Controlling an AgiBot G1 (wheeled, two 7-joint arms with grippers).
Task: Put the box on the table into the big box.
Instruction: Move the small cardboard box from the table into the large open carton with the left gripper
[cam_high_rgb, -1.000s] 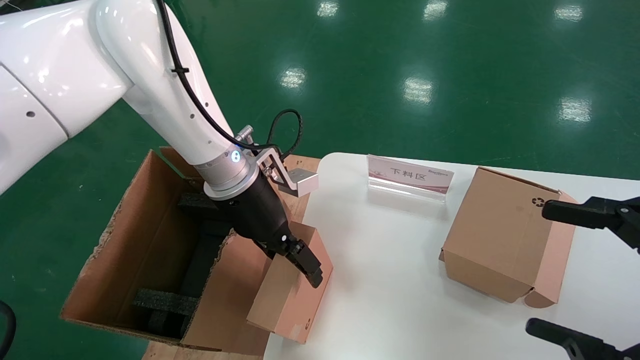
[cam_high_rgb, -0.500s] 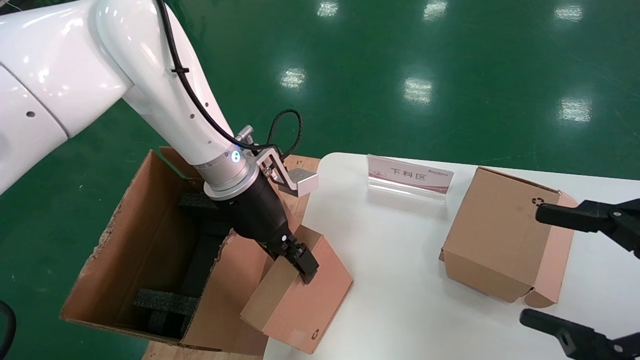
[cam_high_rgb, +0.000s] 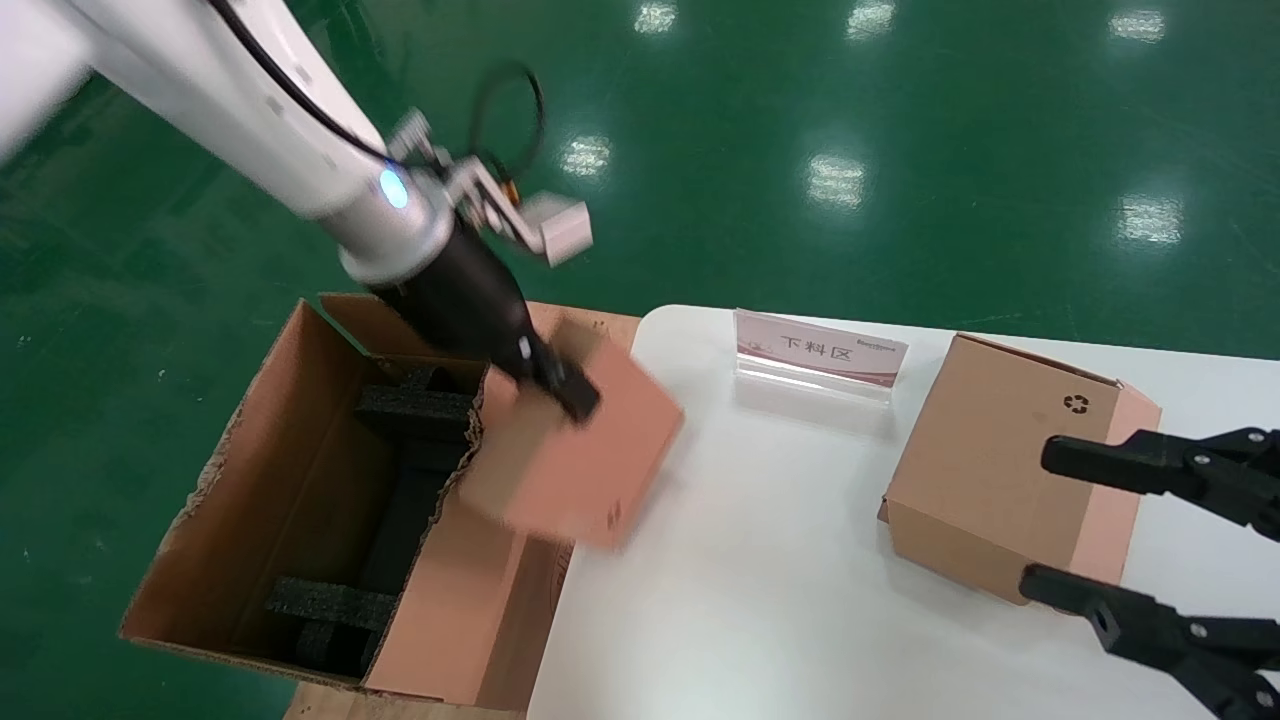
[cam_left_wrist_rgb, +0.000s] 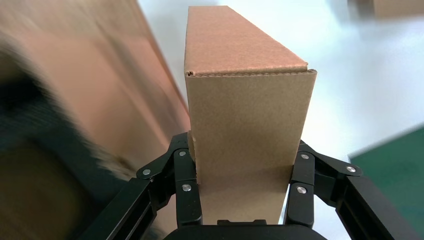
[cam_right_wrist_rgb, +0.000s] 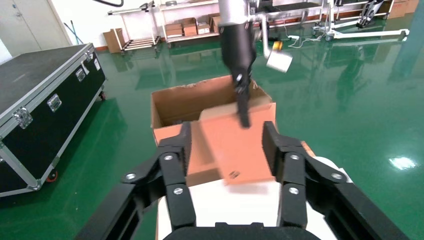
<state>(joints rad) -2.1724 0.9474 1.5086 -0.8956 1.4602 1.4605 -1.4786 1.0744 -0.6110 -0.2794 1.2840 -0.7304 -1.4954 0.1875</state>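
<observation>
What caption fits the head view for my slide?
Left claw holds the box lifted off the table; right claw open beside a cube box.

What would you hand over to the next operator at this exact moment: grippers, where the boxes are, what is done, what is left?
Left gripper: shut on the box, holding it in the air above the table edge, beside the big box's near wall.
Right gripper: open, beside the cube-like box, holding nothing.
The big box: beside the table, open, black foam blocks inside.
Done: the box is gripped and off the table.
Left: carry it over the opening, lower it in, release.
</observation>
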